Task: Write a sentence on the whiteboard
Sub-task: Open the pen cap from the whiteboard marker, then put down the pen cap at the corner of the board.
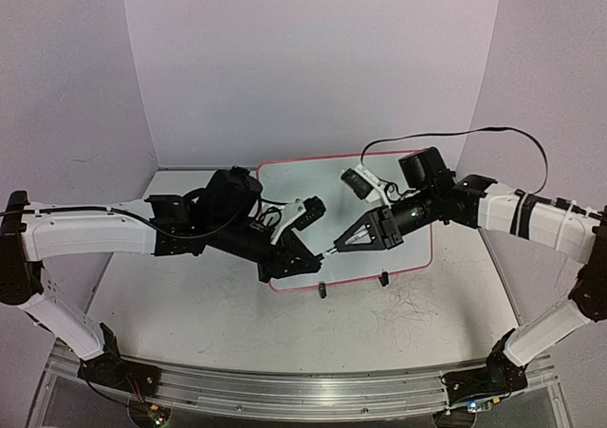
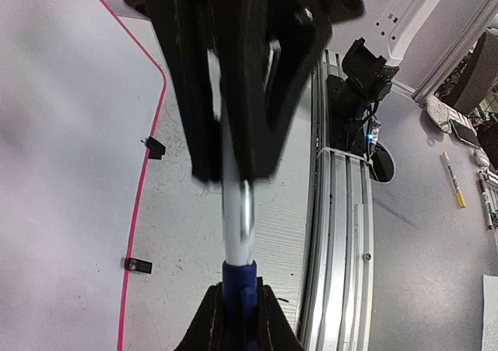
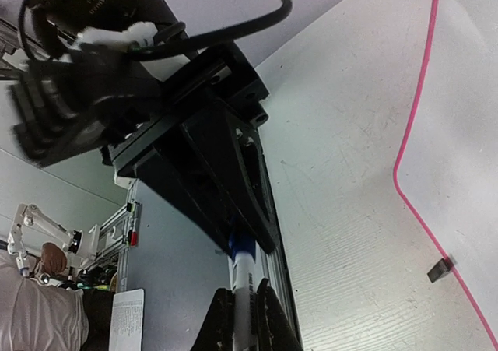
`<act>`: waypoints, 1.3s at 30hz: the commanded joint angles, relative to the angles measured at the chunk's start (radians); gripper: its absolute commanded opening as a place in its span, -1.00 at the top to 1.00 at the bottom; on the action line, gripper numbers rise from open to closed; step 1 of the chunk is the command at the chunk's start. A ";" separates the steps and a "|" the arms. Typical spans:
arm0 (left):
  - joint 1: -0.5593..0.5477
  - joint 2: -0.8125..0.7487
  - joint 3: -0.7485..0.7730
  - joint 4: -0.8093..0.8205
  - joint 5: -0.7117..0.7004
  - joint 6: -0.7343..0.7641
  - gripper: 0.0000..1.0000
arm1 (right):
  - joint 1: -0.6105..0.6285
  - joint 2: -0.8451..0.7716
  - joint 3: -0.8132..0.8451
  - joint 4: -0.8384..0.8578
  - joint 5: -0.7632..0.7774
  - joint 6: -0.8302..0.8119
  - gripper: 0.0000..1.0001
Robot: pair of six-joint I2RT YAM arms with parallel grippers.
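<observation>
Red-rimmed white whiteboard [image 1: 303, 176], rounded corners

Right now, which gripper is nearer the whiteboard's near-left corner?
Left. The left gripper sits by that corner of the whiteboard; the right gripper, sharing the marker, is farther right along the near edge.

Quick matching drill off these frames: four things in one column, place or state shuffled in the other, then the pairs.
Things:
1. flat white board with red-pink rim
2. blue plastic cap end of the marker
3. silvery-white marker barrel
4. small black clip feet

Place or state:
A. gripped by the right gripper, jaws shut
B. on the board's near edge
C. lying flat on the scuffed white tabletop, no writing visible
D. gripped by the left gripper, jaws shut

Pairs: 1-C, 2-D, 3-A, 4-B
</observation>
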 commanded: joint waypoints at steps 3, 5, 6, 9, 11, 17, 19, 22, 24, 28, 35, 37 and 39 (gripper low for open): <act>0.012 -0.188 -0.125 -0.122 -0.045 0.072 1.00 | -0.263 -0.275 -0.093 0.052 0.058 -0.012 1.00; 0.022 -0.226 -0.152 -0.121 -0.073 0.053 1.00 | -0.267 -0.323 -0.109 0.102 0.108 0.032 1.00; 0.023 -0.239 -0.161 -0.116 -0.124 0.025 1.00 | -0.267 -0.333 -0.105 0.113 0.149 0.050 1.00; 0.027 -0.255 -0.183 -0.100 -0.338 -0.089 1.00 | -0.268 -0.345 -0.100 0.135 0.276 0.103 1.00; 0.031 -0.261 -0.205 -0.078 -0.502 -0.179 1.00 | -0.269 -0.353 -0.116 0.169 0.355 0.146 1.00; 0.058 -0.326 -0.322 -0.021 -0.853 -0.471 1.00 | -0.273 -0.422 -0.227 0.397 0.473 0.328 1.00; 0.087 -0.356 -0.379 -0.027 -0.940 -0.582 1.00 | -0.274 -0.441 -0.242 0.434 0.518 0.344 1.00; 0.139 -0.383 -0.467 -0.033 -0.969 -0.722 1.00 | -0.273 -0.487 -0.261 0.489 0.545 0.315 1.00; 0.150 -0.377 -0.503 -0.032 -0.991 -0.778 1.00 | -0.273 -0.524 -0.276 0.528 0.558 0.295 1.00; 0.150 -0.292 -0.522 -0.020 -1.013 -0.841 1.00 | -0.273 -0.574 -0.291 0.583 0.567 0.253 1.00; 0.150 -0.111 -0.522 0.081 -1.030 -0.853 1.00 | -0.272 -0.566 -0.281 0.609 0.562 0.216 1.00; 0.149 -0.075 -0.526 0.120 -1.025 -0.849 1.00 | -0.273 -0.560 -0.277 0.603 0.560 0.205 1.00; 0.150 -0.043 -0.523 0.132 -1.033 -0.850 1.00 | -0.273 -0.569 -0.280 0.597 0.561 0.191 1.00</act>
